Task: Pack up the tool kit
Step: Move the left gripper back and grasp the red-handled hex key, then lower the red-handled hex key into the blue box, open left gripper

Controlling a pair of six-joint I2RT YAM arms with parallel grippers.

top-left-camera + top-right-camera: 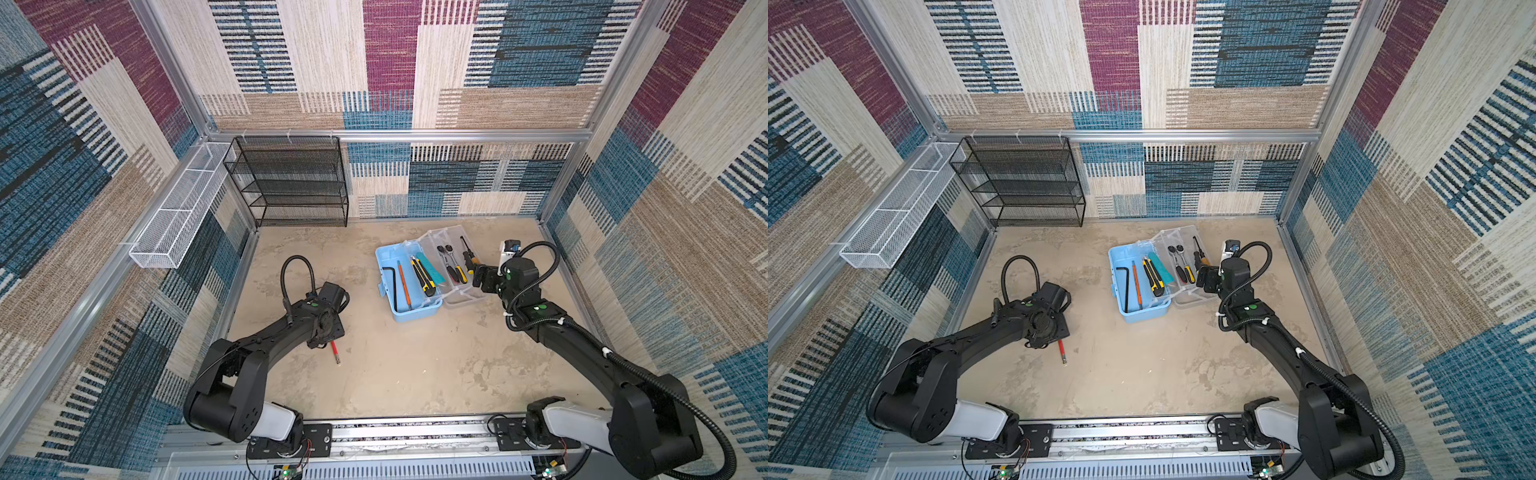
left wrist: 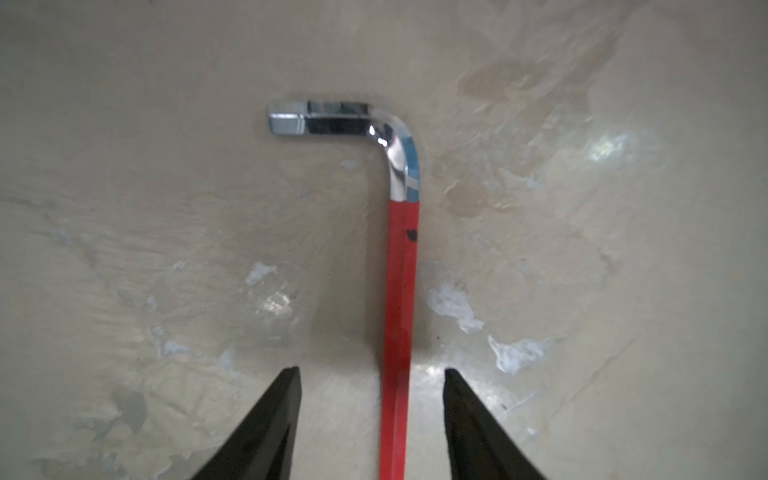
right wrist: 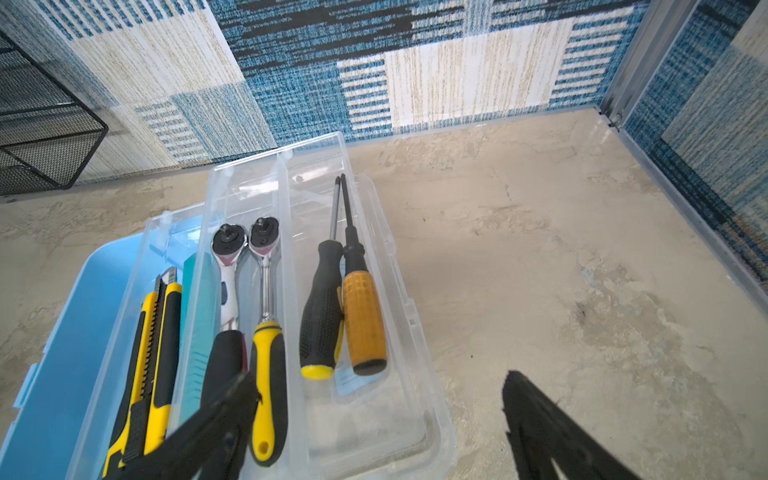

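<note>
While the red-sleeved hex key (image 2: 399, 291) lies flat at eight o'clock on the tabletop (image 1: 415, 374), well apart from the light-blue toolbox (image 1: 415, 314) at one o'clock, it is straddled by the left gripper (image 2: 372, 369), its jaws apart with a gap either side. A clean lift would likely be served by jaws centred, kept low and closed squarely on the thin shaft; the right gripper (image 3: 380, 386) is held spread wide above the tabletop. The mottled beige, scuffed tabletop is walled by woven blue, maroon and tan panels (image 1: 498, 104), a black mesh rack (image 1: 291, 183) at eleven o'clock.
</note>
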